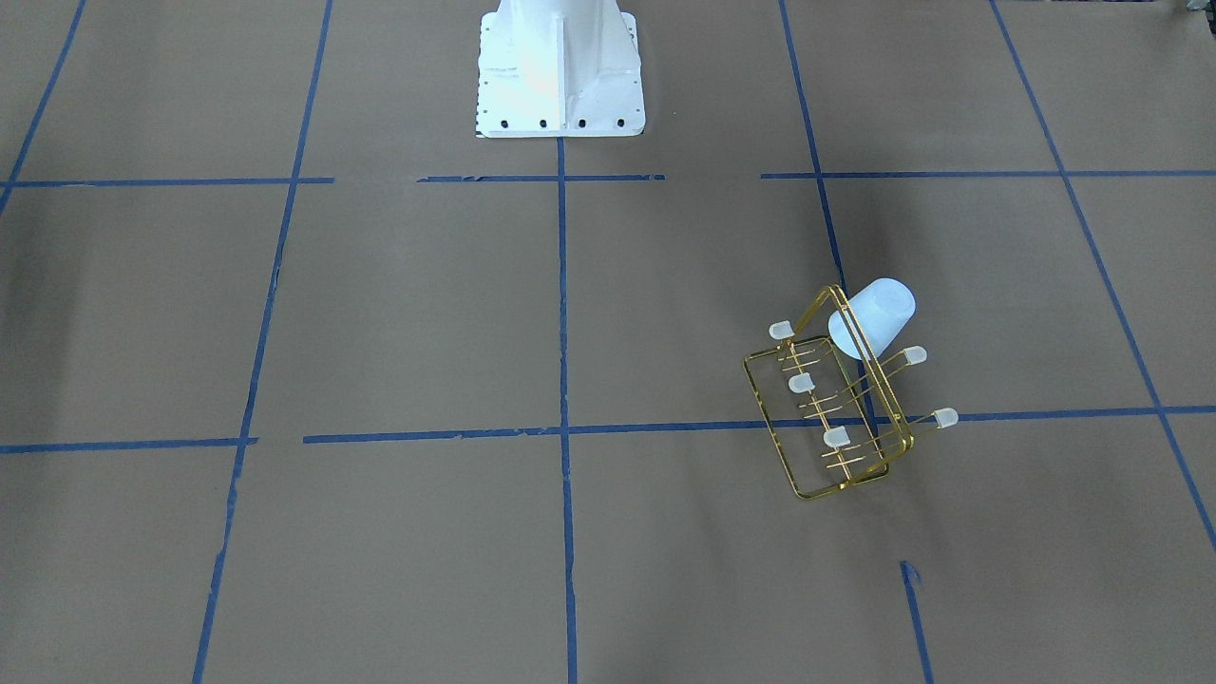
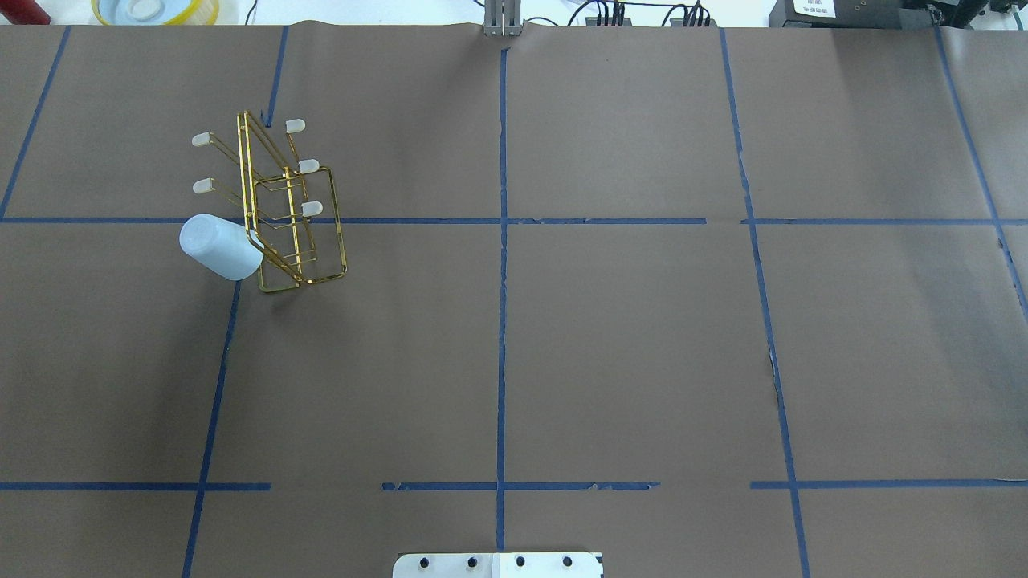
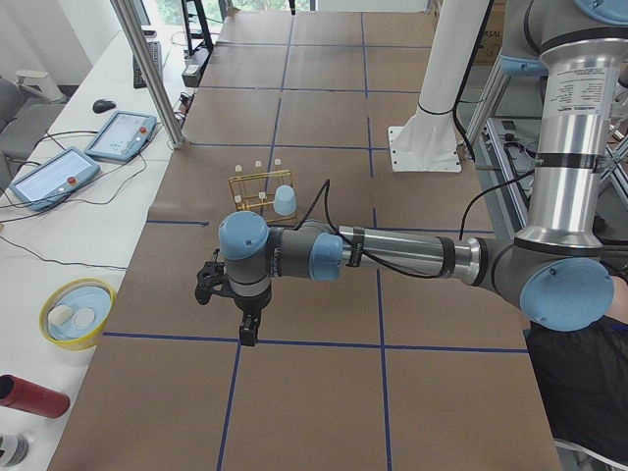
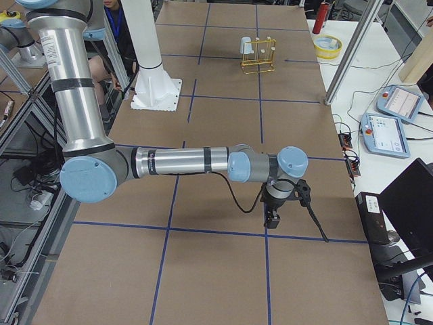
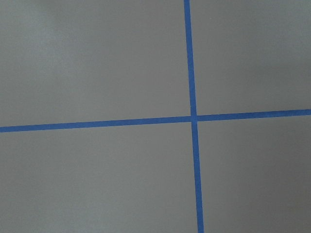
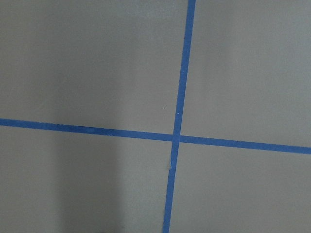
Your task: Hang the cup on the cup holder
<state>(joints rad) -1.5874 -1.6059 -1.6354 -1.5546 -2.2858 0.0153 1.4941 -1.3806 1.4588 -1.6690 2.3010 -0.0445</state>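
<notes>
The pale blue-white cup (image 1: 874,318) sits tilted, mouth inward, over one prong at the end of the gold wire cup holder (image 1: 872,367). The other prongs show bare whitish caps. In the overhead view the cup (image 2: 218,247) and holder (image 2: 336,218) stand at the far left. They also show in the left view, cup (image 3: 285,202) and holder (image 3: 257,191). My left gripper (image 3: 247,332) hangs over the table well short of them, and I cannot tell if it is open. My right gripper (image 4: 272,218) is far from them, and I cannot tell its state. Both wrist views show only tape lines.
The white robot base (image 1: 560,76) stands at the table's middle edge. A yellow bowl (image 3: 77,312) and a red cylinder (image 3: 29,395) lie on the side desk. Control tablets (image 3: 118,132) and an aluminium post (image 3: 147,69) line that side.
</notes>
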